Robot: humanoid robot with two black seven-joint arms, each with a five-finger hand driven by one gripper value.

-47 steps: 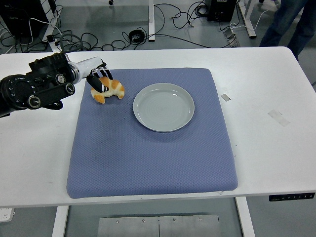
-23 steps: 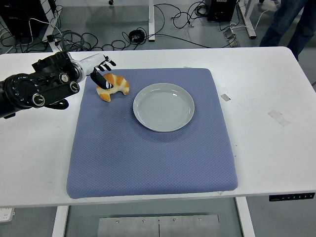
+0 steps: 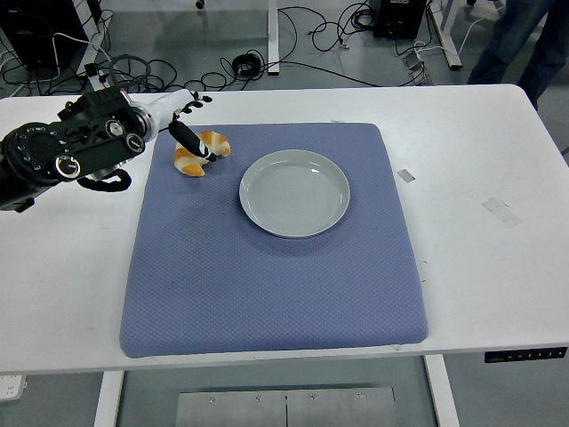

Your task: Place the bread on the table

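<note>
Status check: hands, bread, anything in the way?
Left hand open, one finger across the bread. Bread lying on blue mat, left of empty plate. Right hand out of view. Nothing blocking.

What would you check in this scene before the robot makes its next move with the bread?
1. Bread off the plate: ok, it lies on the blue mat left of the plate.
2. Left hand has let go: cannot tell, one finger lies across the bread, the others are spread.
3. Bread resting flat: ok.
4. Plate empty: ok.
5. Right arm out of the way: ok, not in view.
</note>
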